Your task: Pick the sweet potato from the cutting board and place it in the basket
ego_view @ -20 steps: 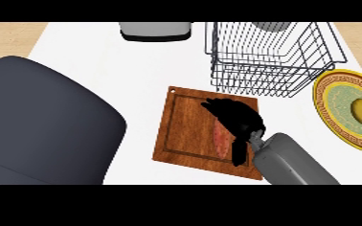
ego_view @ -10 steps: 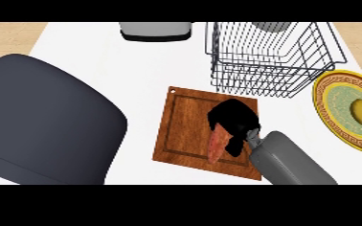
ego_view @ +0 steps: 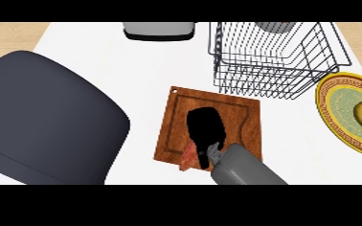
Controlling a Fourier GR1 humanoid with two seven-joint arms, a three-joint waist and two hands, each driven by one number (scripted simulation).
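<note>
The sweet potato [ego_view: 188,156] is a reddish piece on the near left part of the wooden cutting board [ego_view: 240,110], and only its near end shows. My right hand [ego_view: 206,129] lies over it, closed, with the fingers curled around it and the thumb beside the potato. The right forearm [ego_view: 244,168] comes in from the lower edge. The wire basket [ego_view: 283,76] stands just beyond the board, to the right. My left hand is out of view.
An object [ego_view: 56,119] fills the left side as a big dark grey mass. A yellow and green plate [ego_view: 339,107] sits at the right edge. A grey container [ego_view: 159,30] stands at the back, and a grey object [ego_view: 276,27] behind the basket.
My right hand has moved left and towards me across the board, from its right part, taking the sweet potato along and covering most of it.
</note>
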